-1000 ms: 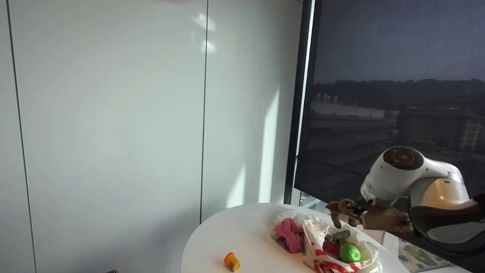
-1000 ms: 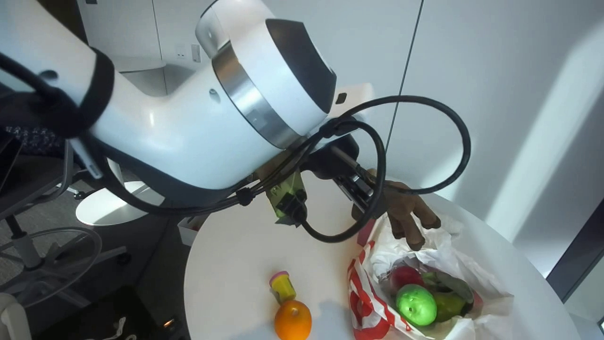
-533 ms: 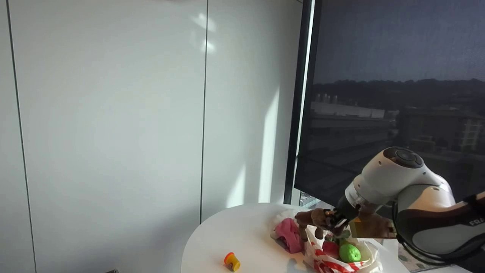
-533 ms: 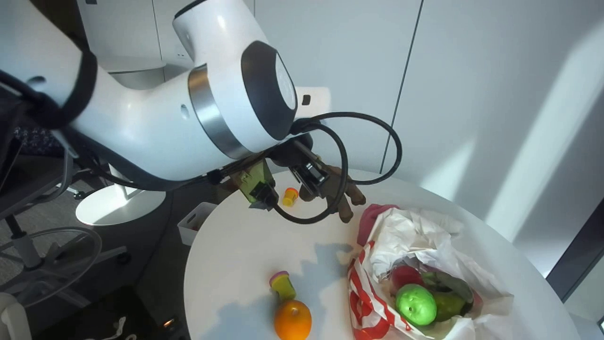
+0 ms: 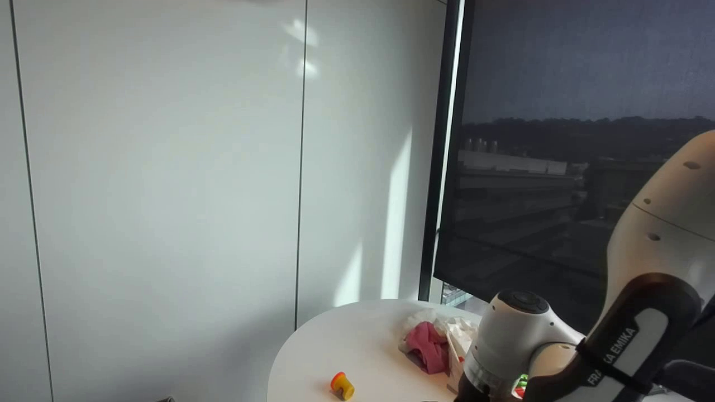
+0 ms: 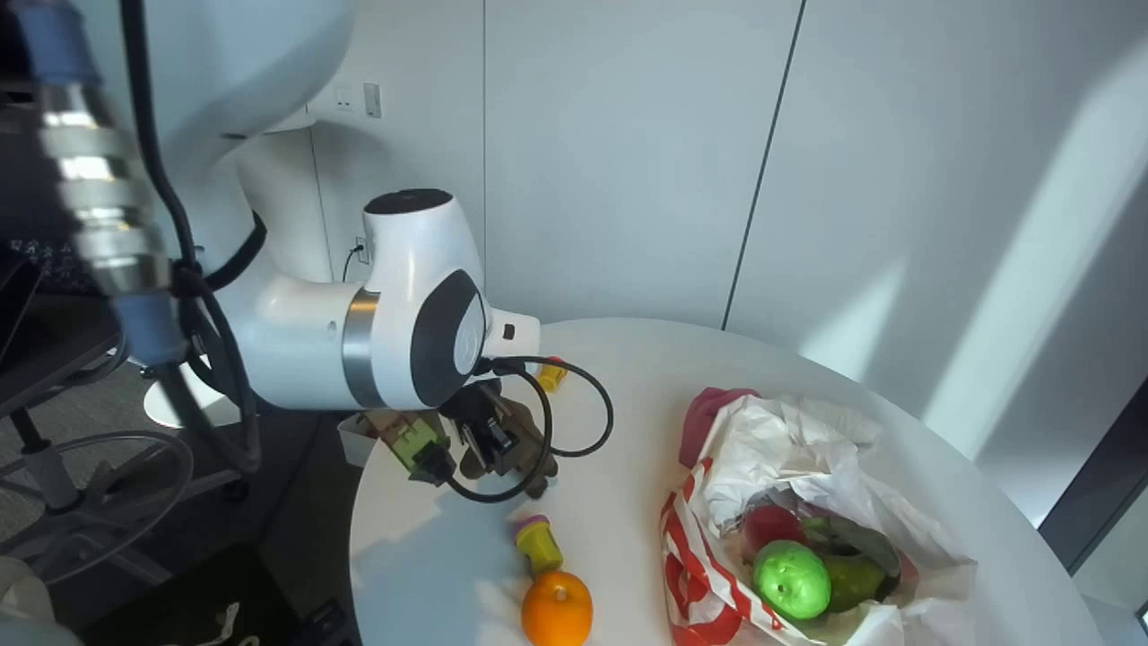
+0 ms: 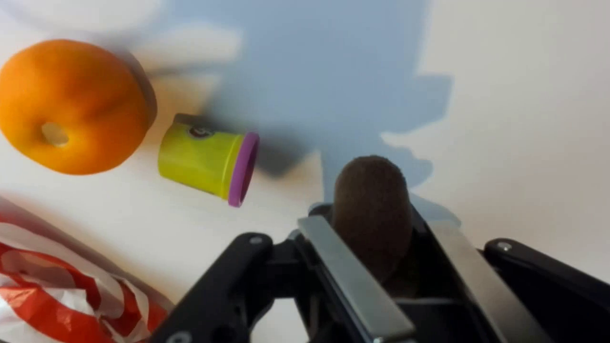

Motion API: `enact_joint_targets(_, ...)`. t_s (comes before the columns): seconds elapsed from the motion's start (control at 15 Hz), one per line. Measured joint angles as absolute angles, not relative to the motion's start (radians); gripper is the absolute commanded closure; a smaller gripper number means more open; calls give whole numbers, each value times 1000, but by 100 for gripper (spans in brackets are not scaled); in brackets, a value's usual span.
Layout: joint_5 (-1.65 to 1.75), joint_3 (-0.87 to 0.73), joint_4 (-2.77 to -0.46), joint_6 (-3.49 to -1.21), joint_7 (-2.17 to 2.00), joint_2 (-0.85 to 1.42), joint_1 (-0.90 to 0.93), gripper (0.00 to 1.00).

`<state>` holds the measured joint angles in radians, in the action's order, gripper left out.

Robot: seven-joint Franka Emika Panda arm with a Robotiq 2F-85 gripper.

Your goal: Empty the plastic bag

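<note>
Tool (image 7: 375, 225) angles down over the table (image 6: 628, 502), gripping brown plush (image 7: 374, 205).

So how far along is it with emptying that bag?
Partway, it seems. Probably done: an orange and a yellow-green tub lie outside the bag. In hand: the claw holds a brown lump over the table. Left: at least a green fruit and something red, inside the bag.

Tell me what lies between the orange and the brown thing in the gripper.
A purple-rimmed yellow tub, lying nearer the orange; the wrist view shows it.
</note>
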<state>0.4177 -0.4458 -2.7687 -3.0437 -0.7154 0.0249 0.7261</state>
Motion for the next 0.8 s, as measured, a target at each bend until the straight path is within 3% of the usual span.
enact_joint_targets(0.33,121,-136,-2716,-2910,-450,78,525,1)
enact_joint_targets(0.8,304,-133,-2536,-2811,-454,66,169,0)
